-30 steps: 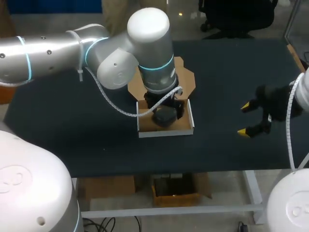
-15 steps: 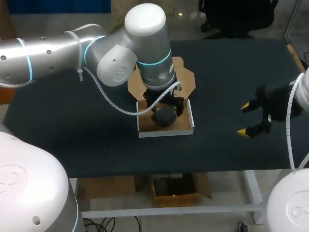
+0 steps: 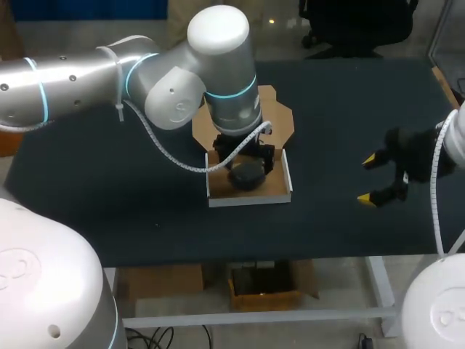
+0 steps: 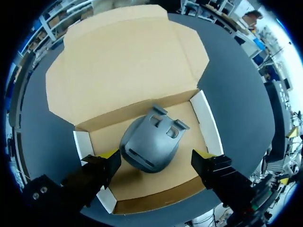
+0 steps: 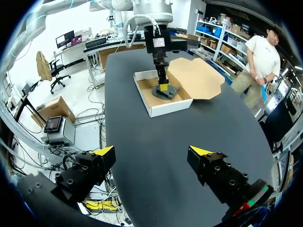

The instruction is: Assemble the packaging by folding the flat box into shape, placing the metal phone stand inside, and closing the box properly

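An open cardboard box (image 3: pixel 279 190) with white side walls stands mid-table, its brown lid (image 3: pixel 280 120) lying flat behind it. The dark grey metal phone stand (image 3: pixel 247 177) lies inside. My left gripper (image 3: pixel 247 154) hangs open just over the stand. In the left wrist view the gripper (image 4: pixel 155 155) has a yellow-tipped finger on each side of the stand (image 4: pixel 150 142), clear of it, inside the box (image 4: pixel 208 124) and ahead of the lid (image 4: pixel 128 56). My right gripper (image 3: pixel 369 179) stands open far to the right, holding nothing. From the right wrist view the gripper (image 5: pixel 152 150) faces the box (image 5: pixel 163 108).
The black tabletop (image 3: pixel 341 109) spreads bare between the box and my right gripper. Its front edge runs a short way in front of the box. My left arm's large elbow (image 3: pixel 218 43) is at the front left, in front of the box.
My left arm has shifted slightly over the stand, which stays in the box. The right arm has kept still.
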`<action>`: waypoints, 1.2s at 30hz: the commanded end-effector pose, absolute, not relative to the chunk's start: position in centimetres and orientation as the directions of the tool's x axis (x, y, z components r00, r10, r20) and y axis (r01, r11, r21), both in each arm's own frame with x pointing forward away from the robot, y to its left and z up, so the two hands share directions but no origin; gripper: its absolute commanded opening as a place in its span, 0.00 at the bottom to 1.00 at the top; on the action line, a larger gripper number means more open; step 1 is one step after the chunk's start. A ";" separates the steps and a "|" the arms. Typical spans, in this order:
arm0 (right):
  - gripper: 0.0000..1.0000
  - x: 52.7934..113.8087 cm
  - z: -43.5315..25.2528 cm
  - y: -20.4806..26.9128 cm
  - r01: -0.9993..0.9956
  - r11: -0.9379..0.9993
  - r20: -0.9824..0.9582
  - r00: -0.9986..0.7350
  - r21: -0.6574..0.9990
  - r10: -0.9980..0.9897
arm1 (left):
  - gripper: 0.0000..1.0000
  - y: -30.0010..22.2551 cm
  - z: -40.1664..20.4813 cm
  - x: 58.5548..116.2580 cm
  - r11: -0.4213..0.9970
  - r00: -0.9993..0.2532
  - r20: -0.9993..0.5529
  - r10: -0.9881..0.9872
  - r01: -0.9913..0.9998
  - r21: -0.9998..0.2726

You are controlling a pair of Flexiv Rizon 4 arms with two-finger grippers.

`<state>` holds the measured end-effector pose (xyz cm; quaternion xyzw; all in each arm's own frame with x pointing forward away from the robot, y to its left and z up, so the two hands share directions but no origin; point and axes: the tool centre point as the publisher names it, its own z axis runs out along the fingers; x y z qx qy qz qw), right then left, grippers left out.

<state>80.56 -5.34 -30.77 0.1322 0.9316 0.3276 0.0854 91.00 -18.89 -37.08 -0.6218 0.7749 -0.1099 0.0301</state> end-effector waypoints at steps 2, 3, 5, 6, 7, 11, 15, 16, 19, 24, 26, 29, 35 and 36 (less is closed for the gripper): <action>1.00 80.5 -30.8 -5.5 0.189 0.748 -0.073 -0.951 0.636 0.302 | 1.00 -19.0 -37.2 90.4 0.141 -0.161 0.118 -0.980 -0.977 -0.163; 1.00 80.5 -30.8 -5.5 0.189 0.748 -0.073 -0.951 0.636 0.302 | 1.00 -19.1 -37.3 90.3 0.136 -0.155 0.128 -0.980 -0.979 -0.150; 1.00 80.5 -30.8 -5.5 0.189 0.748 -0.073 -0.951 0.636 0.302 | 1.00 -19.2 -37.4 90.0 0.120 -0.139 0.134 -0.981 -0.983 -0.142; 1.00 80.5 -30.8 -5.5 0.189 0.748 -0.073 -0.951 0.636 0.302 | 1.00 -19.3 -37.5 89.7 0.119 -0.137 0.129 -0.982 -0.983 -0.141; 1.00 80.5 -30.8 -5.5 0.189 0.748 -0.073 -0.951 0.636 0.302 | 1.00 -19.4 -37.5 89.4 0.118 -0.135 0.125 -0.983 -0.983 -0.139; 1.00 80.5 -30.8 -5.5 0.189 0.748 -0.073 -0.951 0.636 0.302 | 1.00 -20.1 -37.7 87.9 0.131 -0.145 0.095 -0.985 -0.982 -0.139; 1.00 80.5 -30.8 -5.5 0.189 0.748 -0.073 -0.951 0.636 0.302 | 1.00 -21.0 -38.6 87.1 0.134 -0.142 0.052 -0.988 -0.981 -0.139; 1.00 80.5 -30.8 -5.5 0.189 0.748 -0.073 -0.951 0.636 0.302 | 1.00 -21.2 -38.8 87.0 0.130 -0.138 0.045 -0.989 -0.982 -0.139; 1.00 80.5 -30.8 -5.5 0.189 0.748 -0.073 -0.951 0.636 0.302 | 1.00 -21.5 -39.4 86.6 0.113 -0.118 0.030 -0.993 -0.985 -0.132; 1.00 80.5 -30.8 -5.5 0.189 0.748 -0.073 -0.951 0.636 0.302 | 1.00 -21.6 -39.8 86.0 0.094 -0.098 0.027 -0.995 -0.988 -0.121; 1.00 80.5 -30.8 -5.5 0.189 0.748 -0.073 -0.951 0.636 0.302 | 1.00 -21.6 -39.9 85.6 0.085 -0.088 0.023 -0.996 -0.989 -0.123; 1.00 80.5 -30.8 -5.5 0.189 0.748 -0.073 -0.951 0.636 0.302 | 1.00 -21.5 -40.0 85.1 0.069 -0.071 0.015 -0.997 -0.990 -0.123; 1.00 80.5 -30.8 -5.5 0.189 0.748 -0.073 -0.951 0.636 0.302 | 1.00 -20.7 -39.9 84.0 0.031 -0.033 0.008 -0.999 -0.992 -0.122; 1.00 80.5 -30.8 -5.5 0.189 0.748 -0.073 -0.951 0.636 0.302 | 1.00 -20.6 -39.9 83.8 0.026 -0.027 0.009 -1.000 -0.992 -0.120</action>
